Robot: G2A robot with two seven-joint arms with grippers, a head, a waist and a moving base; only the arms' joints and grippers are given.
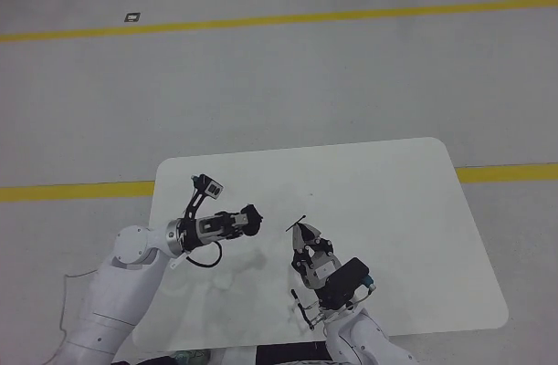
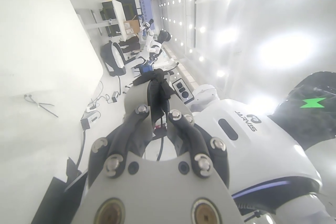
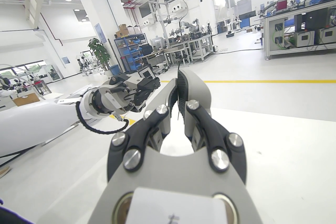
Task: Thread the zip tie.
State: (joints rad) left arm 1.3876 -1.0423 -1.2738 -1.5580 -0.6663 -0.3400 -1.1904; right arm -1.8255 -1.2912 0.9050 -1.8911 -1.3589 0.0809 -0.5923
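A thin black zip tie (image 3: 178,112) is pinched upright in my right gripper (image 3: 177,83), which is shut on it; its tail pokes out past the fingertips (image 1: 297,222). In the top view this gripper (image 1: 306,239) hovers over the near middle of the white table (image 1: 397,182). My left gripper (image 2: 157,83) is held level a short way to the left of it (image 1: 251,217), pointing toward it, fingers pressed together with black wrapping at the tips. I cannot tell if anything is between them. In the right wrist view the left gripper (image 3: 147,86) sits just beside the tie.
A few loose black zip ties (image 2: 39,104) lie on the white table surface (image 2: 31,51). A yellow floor line (image 1: 260,20) runs beyond the table's far edge. The right half of the table (image 1: 425,237) holds no objects.
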